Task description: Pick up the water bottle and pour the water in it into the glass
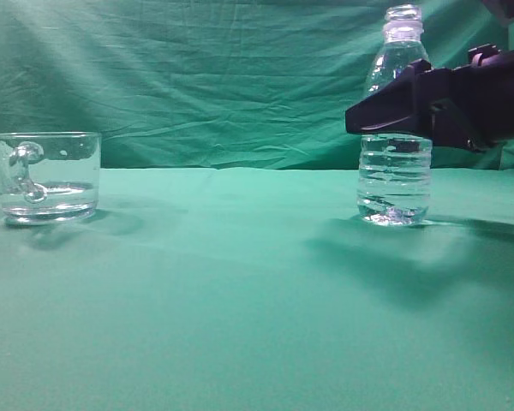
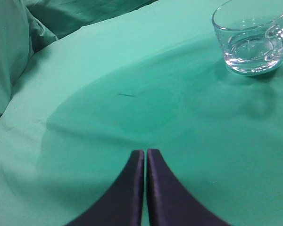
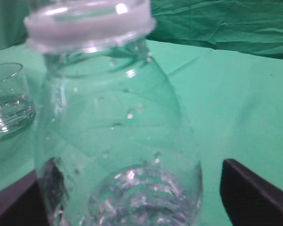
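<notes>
The water bottle [image 1: 395,184] stands upright on the green cloth at the right, uncapped, with water [image 1: 394,171] in its ribbed lower body. My right gripper [image 1: 368,116] is open at the bottle's mid-height, one finger on each side. In the right wrist view the bottle [image 3: 113,117] fills the space between the fingers [image 3: 127,202], with a gap on the right side. The glass [image 1: 47,175] stands far left with a little water at its bottom; it also shows in the left wrist view [image 2: 250,40]. My left gripper [image 2: 145,153] is shut and empty, hovering above the cloth.
The green cloth [image 1: 240,282] covers the table and hangs as a wrinkled backdrop [image 1: 223,77]. A wide stretch of cloth lies between glass and bottle. The table's rounded edge with folded cloth shows in the left wrist view [image 2: 19,94].
</notes>
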